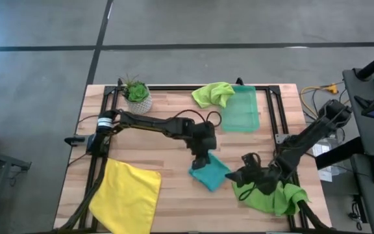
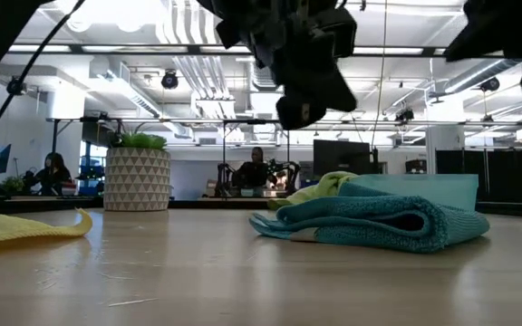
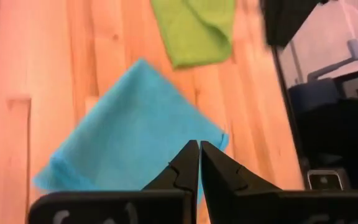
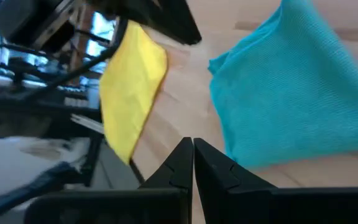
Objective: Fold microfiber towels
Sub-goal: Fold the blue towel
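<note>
- A wooden plank worktop [image 1: 167, 146] with a black metal frame along its edges.
- A small potted succulent [image 1: 137, 95] in a white patterned pot stands near the far left corner.
- A translucent green plastic bin [image 1: 244, 109] lies toward the far right.
- Seated people [image 2: 256, 168], possibly at desks, in the room behind.

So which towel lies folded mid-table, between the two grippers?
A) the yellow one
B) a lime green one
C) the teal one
C: the teal towel lies folded in a compact bundle mid-table, while the yellow towel lies spread at the near left edge.
</note>
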### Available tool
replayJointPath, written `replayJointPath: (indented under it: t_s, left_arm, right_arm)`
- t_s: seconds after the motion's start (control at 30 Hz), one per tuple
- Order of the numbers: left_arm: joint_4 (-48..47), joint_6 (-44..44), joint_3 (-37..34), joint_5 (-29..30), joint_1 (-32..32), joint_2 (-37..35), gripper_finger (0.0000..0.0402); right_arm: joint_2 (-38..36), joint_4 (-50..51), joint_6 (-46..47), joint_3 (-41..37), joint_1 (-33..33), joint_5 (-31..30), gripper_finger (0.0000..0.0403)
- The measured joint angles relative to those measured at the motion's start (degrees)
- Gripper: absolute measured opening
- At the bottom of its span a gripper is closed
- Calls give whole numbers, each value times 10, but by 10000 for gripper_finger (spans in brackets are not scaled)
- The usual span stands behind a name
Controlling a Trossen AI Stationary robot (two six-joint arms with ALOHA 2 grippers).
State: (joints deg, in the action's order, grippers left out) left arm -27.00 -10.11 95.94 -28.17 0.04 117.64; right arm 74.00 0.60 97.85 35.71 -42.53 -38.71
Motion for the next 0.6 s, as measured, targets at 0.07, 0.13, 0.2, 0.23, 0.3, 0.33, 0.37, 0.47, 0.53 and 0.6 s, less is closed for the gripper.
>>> replayJointPath:
  t_s: [0.07,0.13,0.2,0.23,0.3,0.33,0.37,0.47,0.53,0.6]
  left_arm:
    - [10,0,-1,1,0,12,0]
    - [27,1,-1,6,2,36,0]
    - [20,1,-2,17,4,52,0]
    - [24,3,-2,30,6,59,0]
    - [24,5,-1,72,7,70,0]
    - [24,5,-1,98,8,75,0]
    - [24,5,-1,124,8,77,0]
    - [25,5,-5,178,10,78,0]
    - [24,5,-8,187,11,76,0]
    - [17,4,-13,182,11,76,0]
  right_arm:
    - [12,-19,17,-21,12,16,9]
    - [31,-16,35,-27,28,50,9]
    - [48,-10,43,-28,41,82,9]
    - [59,-6,43,-23,49,96,9]
    - [81,5,41,-13,62,122,9]
    - [92,14,41,-6,70,134,9]
    - [104,20,39,4,77,147,9]
    - [132,85,36,29,93,179,9]
    - [149,136,29,50,104,198,9]
    - [158,185,10,64,115,210,9]
